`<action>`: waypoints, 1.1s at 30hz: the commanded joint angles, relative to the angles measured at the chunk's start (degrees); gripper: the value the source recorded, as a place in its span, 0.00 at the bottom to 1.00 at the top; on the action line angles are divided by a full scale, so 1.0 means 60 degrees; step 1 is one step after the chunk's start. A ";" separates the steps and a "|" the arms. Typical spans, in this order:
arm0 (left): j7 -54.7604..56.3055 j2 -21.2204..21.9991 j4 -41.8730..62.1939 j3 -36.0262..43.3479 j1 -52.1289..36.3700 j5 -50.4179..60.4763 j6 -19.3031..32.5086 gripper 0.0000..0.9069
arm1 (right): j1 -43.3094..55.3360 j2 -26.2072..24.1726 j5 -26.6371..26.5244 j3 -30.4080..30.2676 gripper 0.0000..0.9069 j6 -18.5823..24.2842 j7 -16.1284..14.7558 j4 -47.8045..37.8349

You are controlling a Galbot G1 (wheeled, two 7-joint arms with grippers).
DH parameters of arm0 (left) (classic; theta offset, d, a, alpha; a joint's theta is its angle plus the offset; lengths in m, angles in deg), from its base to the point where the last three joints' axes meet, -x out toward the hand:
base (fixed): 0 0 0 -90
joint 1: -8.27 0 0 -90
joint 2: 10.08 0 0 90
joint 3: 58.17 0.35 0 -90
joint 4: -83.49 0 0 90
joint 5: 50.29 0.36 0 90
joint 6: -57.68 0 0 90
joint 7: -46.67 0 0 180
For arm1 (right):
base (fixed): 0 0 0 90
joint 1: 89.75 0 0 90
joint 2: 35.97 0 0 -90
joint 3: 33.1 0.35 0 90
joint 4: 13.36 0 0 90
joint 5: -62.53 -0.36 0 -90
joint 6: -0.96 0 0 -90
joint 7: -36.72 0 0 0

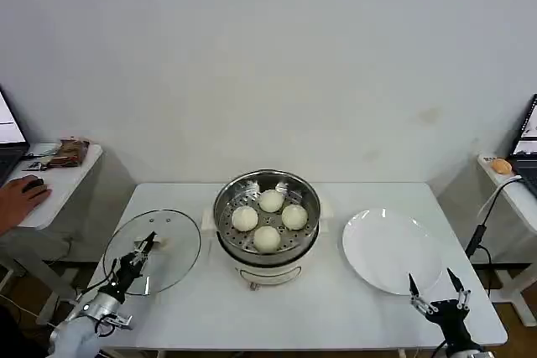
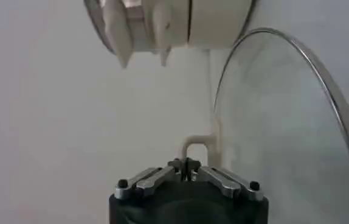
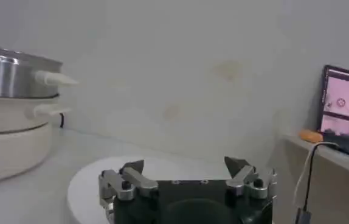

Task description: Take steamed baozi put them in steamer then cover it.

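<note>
You see four baozi (image 1: 268,217) sitting in the steamer (image 1: 267,193) at mid-table. The cover (image 1: 153,251) hangs to its left, held by your left gripper (image 1: 139,254). Your right gripper (image 1: 437,291), fingers spread, hangs at the near edge of the white plate (image 1: 390,249).

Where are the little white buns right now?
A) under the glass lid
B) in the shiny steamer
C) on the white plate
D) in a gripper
B: all four buns sit in the steamer, while the plate is bare and the lid hangs from the left gripper.
</note>
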 commanded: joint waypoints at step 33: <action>-0.3741 -0.2575 -0.5105 0.0504 -0.0014 -0.3332 -0.3214 0.00 | -0.0281 -0.0112 -0.0042 0.0031 1.00 0.0034 -0.0092 0.0494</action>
